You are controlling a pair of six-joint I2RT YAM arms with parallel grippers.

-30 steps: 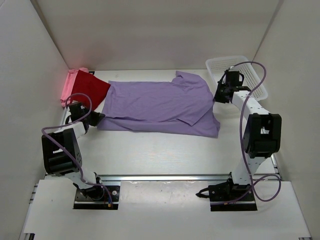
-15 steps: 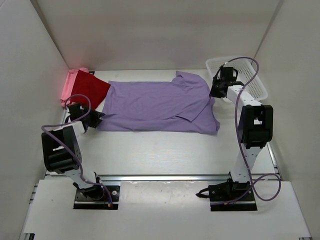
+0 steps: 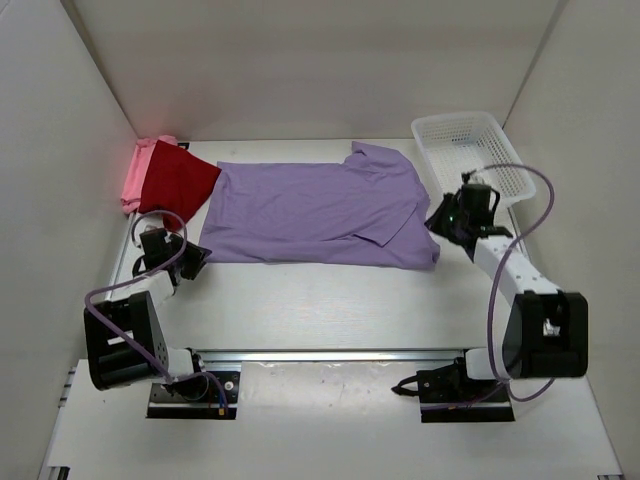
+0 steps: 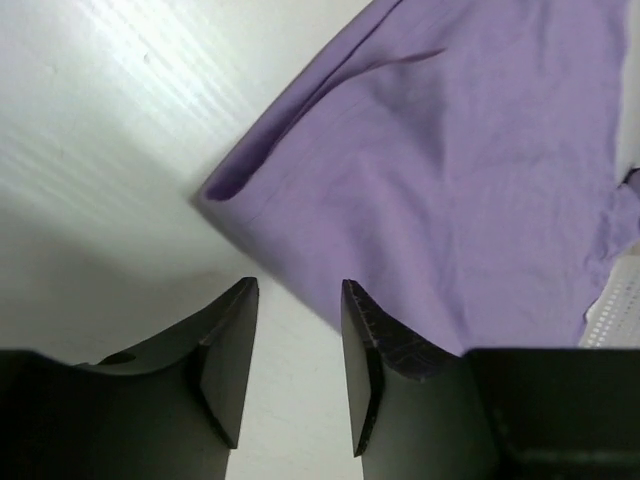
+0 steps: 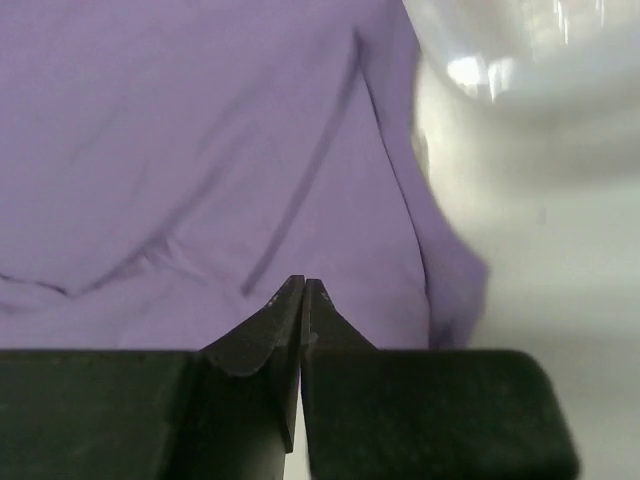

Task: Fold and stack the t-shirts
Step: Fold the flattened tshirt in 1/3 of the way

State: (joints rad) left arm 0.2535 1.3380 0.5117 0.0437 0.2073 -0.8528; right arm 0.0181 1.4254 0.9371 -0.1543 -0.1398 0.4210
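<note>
A lavender t-shirt [image 3: 320,210] with a collar lies flat across the middle of the table, its right sleeve folded in. At the far left lies a dark red t-shirt [image 3: 182,180], partly over a pink t-shirt [image 3: 133,178]. My left gripper [image 3: 196,258] is just off the lavender shirt's near left corner [image 4: 215,190]. In the left wrist view this gripper [image 4: 298,285] is open, with bare table between its fingers. My right gripper [image 3: 438,218] hovers at the shirt's right edge. In the right wrist view it [image 5: 303,283] is shut, with nothing between its fingers, above the lavender fabric [image 5: 200,130].
A white mesh basket [image 3: 470,150] stands at the far right, just beyond the right arm. White walls close in the table at the left, back and right. The dark red and pink shirts lie against the left wall.
My left gripper opened, let go of the lavender shirt's near left corner and drew back slightly. The right arm swung from beside the basket toward the near side, along the shirt's right edge.
</note>
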